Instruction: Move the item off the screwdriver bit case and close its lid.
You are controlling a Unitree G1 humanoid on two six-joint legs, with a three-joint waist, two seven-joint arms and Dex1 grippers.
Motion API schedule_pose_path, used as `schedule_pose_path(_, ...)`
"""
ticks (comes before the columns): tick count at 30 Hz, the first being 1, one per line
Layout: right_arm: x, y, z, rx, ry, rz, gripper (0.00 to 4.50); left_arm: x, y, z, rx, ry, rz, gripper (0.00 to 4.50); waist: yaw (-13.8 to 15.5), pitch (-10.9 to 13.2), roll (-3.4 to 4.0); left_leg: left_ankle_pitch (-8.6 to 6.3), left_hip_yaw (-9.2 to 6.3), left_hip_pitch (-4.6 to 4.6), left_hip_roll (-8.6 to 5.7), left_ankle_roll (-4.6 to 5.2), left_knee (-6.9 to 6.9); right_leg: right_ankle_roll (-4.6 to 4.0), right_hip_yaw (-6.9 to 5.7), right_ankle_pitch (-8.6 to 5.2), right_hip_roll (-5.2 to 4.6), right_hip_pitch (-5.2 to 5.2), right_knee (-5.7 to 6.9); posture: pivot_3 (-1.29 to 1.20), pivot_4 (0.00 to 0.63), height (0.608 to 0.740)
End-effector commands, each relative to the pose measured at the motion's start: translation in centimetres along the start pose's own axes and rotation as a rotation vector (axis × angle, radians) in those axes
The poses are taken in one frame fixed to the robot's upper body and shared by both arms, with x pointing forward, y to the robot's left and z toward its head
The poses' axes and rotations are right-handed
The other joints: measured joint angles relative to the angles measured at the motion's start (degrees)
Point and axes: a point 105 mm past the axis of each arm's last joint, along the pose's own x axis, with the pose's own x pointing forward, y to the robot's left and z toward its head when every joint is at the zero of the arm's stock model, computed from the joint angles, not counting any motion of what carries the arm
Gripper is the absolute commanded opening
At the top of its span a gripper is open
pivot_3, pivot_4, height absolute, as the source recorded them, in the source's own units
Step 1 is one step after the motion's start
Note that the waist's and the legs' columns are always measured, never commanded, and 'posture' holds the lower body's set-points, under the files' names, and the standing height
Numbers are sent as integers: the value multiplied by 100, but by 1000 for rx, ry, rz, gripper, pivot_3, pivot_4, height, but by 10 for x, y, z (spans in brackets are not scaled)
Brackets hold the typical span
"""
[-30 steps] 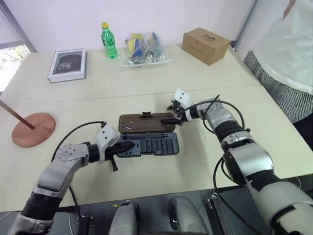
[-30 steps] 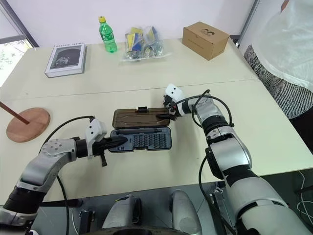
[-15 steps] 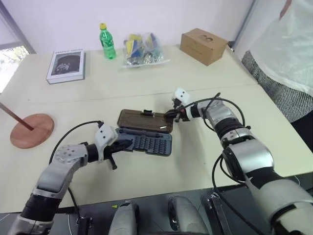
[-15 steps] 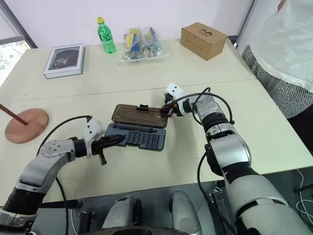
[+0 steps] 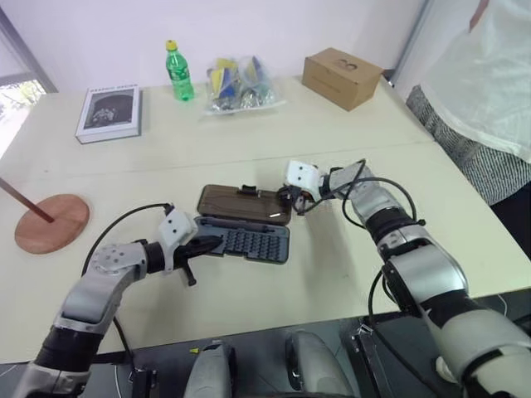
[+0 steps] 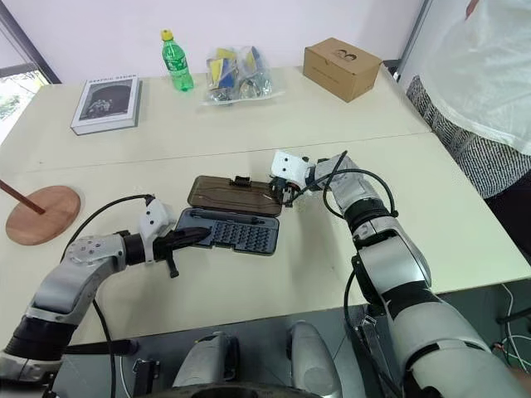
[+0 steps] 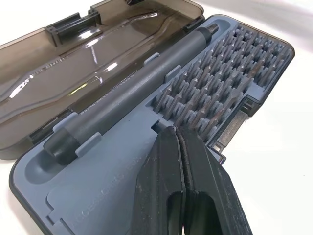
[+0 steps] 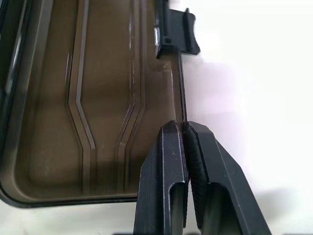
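Right end effector (image 8: 186,128) pinched on brown translucent plastic lid (image 5: 241,201) edge | thin, stiff, light, slippery | better hold near black latch (image 8: 177,30).

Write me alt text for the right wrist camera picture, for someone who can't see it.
The right gripper is shut on the thin edge of the open brown lid of the screwdriver bit case, a little way from the black latch, with the pale table beside it.
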Motion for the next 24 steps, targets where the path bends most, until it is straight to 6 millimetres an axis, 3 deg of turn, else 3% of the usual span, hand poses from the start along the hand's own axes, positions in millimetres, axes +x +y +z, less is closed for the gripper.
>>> schedule_pose_path(1, -6, -19, 26, -185, -77, -114, 10, 1, 1, 1, 16, 2, 0, 0, -6, 0, 0, 1, 0, 0, 0, -1, 0, 0, 0, 0, 0, 0, 0, 0, 150, 740)
schedule_pose_path(13, -37, -28, 77, -449, -247, -248, 10, 2, 5, 1, 30, 3, 0, 0, 27, 3, 1, 1, -3, -8, 1, -1, 0, 0, 0, 0, -4, -5, -1, 0, 150, 740)
schedule_pose_path(24, -70, -1, 93, -490, -282, -352, 10, 2, 10, 4, 32, -4, 6, 0, 134, 3, 1, 1, -1, -17, -3, -1, 5, 0, -1, 0, -4, -10, -4, 0, 150, 740)
